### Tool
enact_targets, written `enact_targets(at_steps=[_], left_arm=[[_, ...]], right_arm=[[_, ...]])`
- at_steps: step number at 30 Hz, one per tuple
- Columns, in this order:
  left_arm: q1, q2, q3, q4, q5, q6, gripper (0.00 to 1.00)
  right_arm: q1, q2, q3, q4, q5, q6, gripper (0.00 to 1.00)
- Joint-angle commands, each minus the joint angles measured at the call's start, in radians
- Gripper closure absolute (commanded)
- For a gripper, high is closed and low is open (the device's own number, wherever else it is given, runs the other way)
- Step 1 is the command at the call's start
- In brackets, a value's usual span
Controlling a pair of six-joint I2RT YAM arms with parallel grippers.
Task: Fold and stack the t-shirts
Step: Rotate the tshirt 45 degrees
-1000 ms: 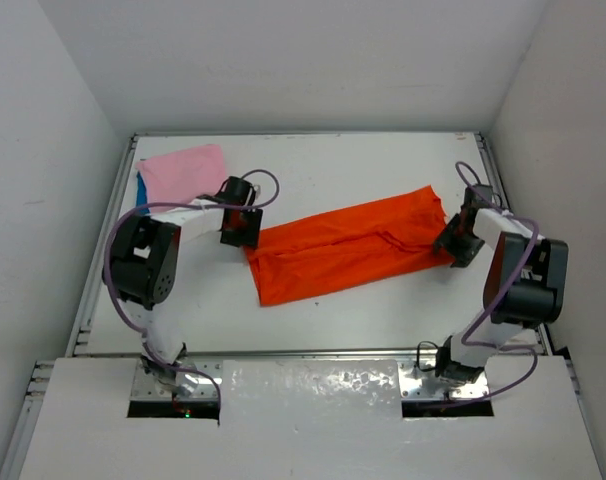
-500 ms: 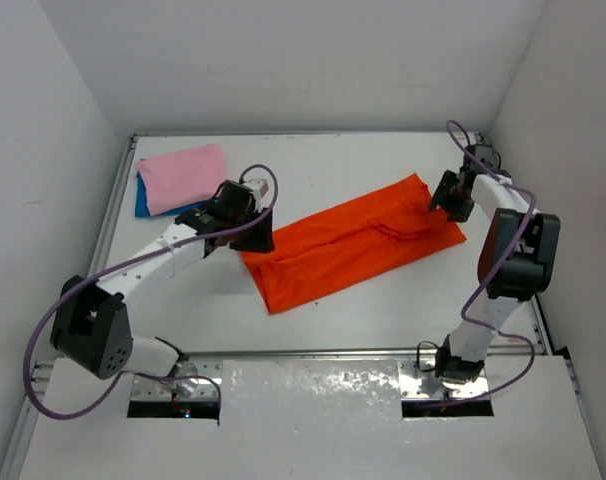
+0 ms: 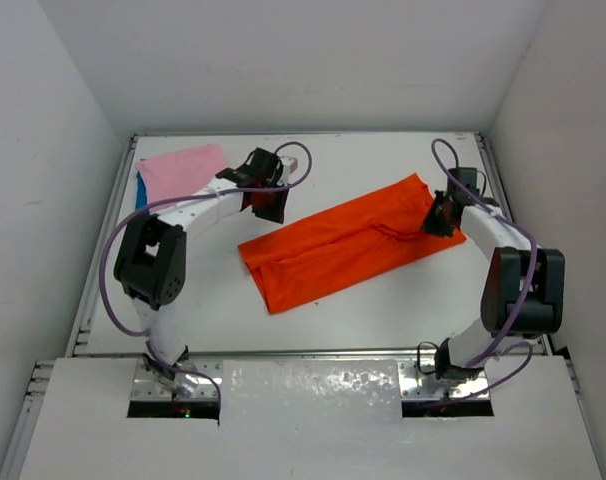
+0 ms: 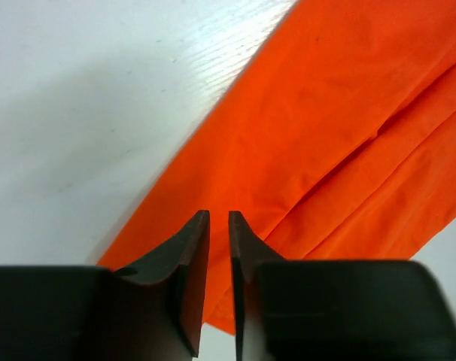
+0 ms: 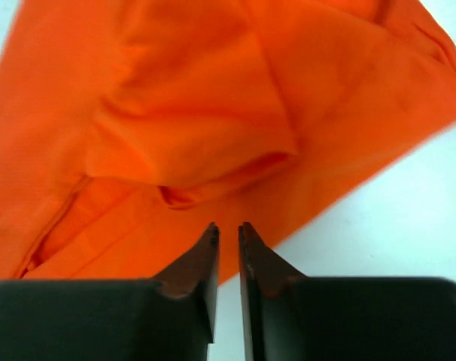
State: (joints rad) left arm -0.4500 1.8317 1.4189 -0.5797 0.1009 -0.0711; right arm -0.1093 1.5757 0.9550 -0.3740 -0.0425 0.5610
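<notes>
Left gripper [image 4: 219,218], right gripper [image 5: 228,227] nearly closed, arms extended over orange-red t-shirt [image 3: 343,245]

No legible text, labels, brands, numbers or signs in any of 3 views.

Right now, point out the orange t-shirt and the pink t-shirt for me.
orange t-shirt [image 3: 348,245], top external view, middle of the long folded body.
pink t-shirt [image 3: 183,170], top external view, centre of its top face.
</notes>
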Motion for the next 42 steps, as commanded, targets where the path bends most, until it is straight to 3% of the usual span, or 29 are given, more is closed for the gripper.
enact_targets(at_steps=[1,4,8,15,20,25,34,42], left_arm=[[0.007,0.024,0.075,0.003,0.105,0.048,0.88],[0.005,0.04,0.055,0.041,0.128,0.047,0.92],[-0.001,0.096,0.06,0.072,0.137,0.048,0.93],[0.0,0.161,0.043,0.07,0.091,0.056,0.93],[0.004,0.146,0.0,0.092,0.082,0.054,0.93],[0.004,0.162,-0.049,0.101,0.056,0.031,0.93],[0.004,0.136,-0.115,0.115,0.059,0.016,0.93],[-0.004,0.066,-0.274,0.202,0.103,-0.067,0.93]], right_arm=[[0.062,0.013,0.099,0.031,0.094,0.019,0.87],[0.108,0.046,0.132,-0.026,0.185,0.103,0.95],[0.187,0.142,0.191,-0.078,0.26,0.171,0.95],[0.217,0.271,0.258,-0.144,0.322,0.277,0.95],[0.217,0.303,0.274,-0.082,0.309,0.258,0.97],[0.217,0.378,0.358,-0.197,0.328,0.263,0.97],[0.212,0.421,0.287,-0.094,0.3,0.205,0.97],[0.2,0.546,0.471,-0.151,0.273,0.083,0.97]])
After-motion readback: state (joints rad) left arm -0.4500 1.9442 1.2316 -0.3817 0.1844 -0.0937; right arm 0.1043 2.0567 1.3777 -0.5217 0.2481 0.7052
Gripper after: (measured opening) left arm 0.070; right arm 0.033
